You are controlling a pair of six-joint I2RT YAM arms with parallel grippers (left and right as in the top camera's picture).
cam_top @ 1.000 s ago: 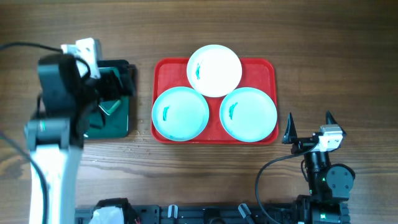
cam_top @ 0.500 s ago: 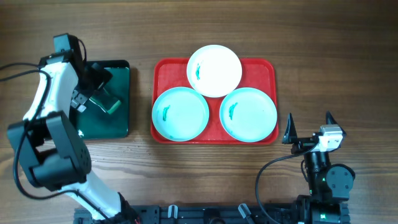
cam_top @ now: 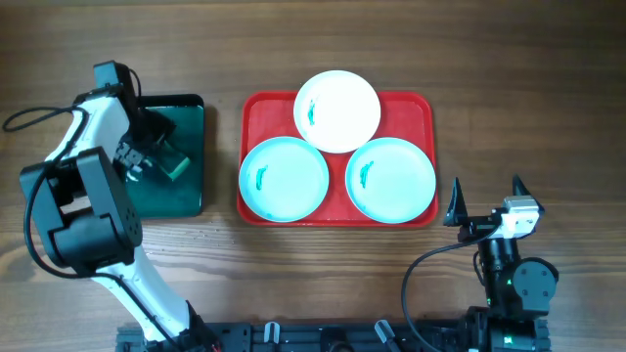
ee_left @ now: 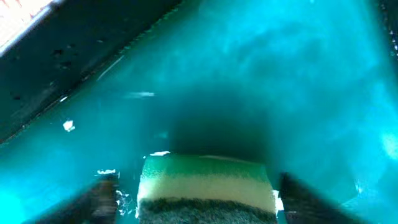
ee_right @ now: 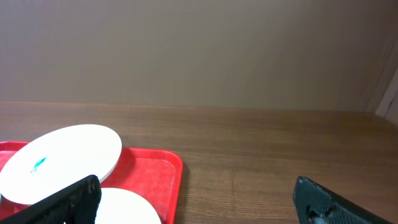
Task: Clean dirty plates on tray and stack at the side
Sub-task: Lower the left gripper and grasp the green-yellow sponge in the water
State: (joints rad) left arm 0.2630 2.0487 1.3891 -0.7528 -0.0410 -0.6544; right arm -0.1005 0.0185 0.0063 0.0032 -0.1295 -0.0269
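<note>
Three plates lie on the red tray (cam_top: 425,108): a white plate (cam_top: 337,110) at the back, one pale aqua plate (cam_top: 284,178) front left and another (cam_top: 391,179) front right. Each bears a small teal smear. My left gripper (cam_top: 156,156) is low over the dark green tray, open, its fingers (ee_left: 199,194) on either side of a green and yellow sponge (ee_left: 205,177) with small gaps. My right gripper (cam_top: 484,200) is open and empty, right of the red tray. Its wrist view shows the white plate (ee_right: 62,162) and the red tray corner (ee_right: 155,174) between the fingers (ee_right: 199,208).
The dark green tray (cam_top: 186,191) with a black rim sits left of the red tray, holding the sponge (cam_top: 174,166). Bare wooden table (cam_top: 509,88) lies to the right of the red tray and along the front. Cables trail at the far left.
My left arm has come down from high above the table onto the dark green tray, and its fingers now straddle the sponge. The plates and right arm have not moved.
</note>
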